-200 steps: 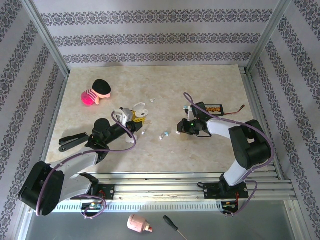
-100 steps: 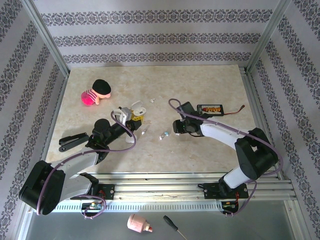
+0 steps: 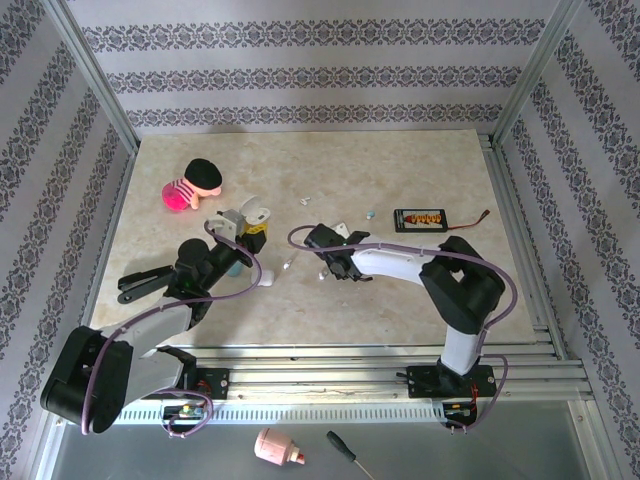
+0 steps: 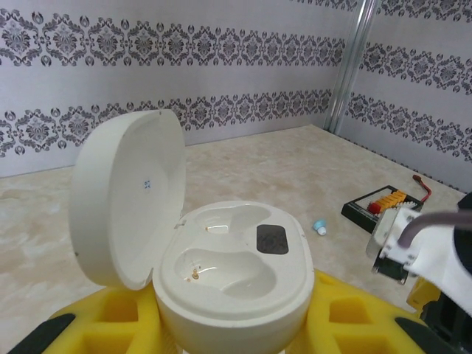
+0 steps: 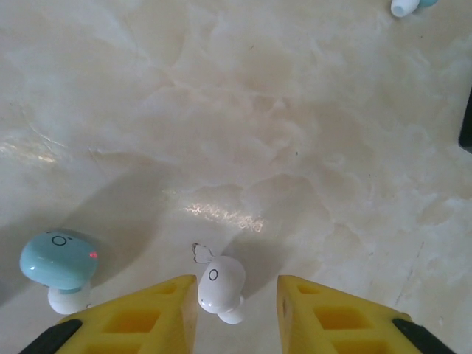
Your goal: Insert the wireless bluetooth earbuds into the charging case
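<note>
My left gripper (image 4: 232, 328) is shut on the white charging case (image 4: 232, 269), its yellow fingers (image 4: 354, 313) pressed against both sides. The lid (image 4: 129, 195) stands open and both wells are bare. From above, the case (image 3: 250, 214) is held left of centre. My right gripper (image 5: 236, 299) is open low over the table, with a white earbud (image 5: 221, 284) lying between its yellow fingers (image 5: 332, 310), close to the left one. A pale blue earbud (image 5: 59, 259) lies just to the left. The right gripper (image 3: 327, 268) sits mid-table. More earbuds (image 3: 305, 201) lie scattered, one pale blue (image 3: 370, 213).
A pink plush with a black cap (image 3: 193, 185) lies at the back left. A black battery pack with a lead (image 3: 420, 217) rests right of centre. A black tool (image 3: 140, 283) sits by the left edge. A screwdriver (image 3: 350, 455) and a pink item (image 3: 278, 448) lie below the rail.
My right arm has turned its gripper by the earbuds mid-table and stayed low over them. The left gripper has carried the case slightly left.
</note>
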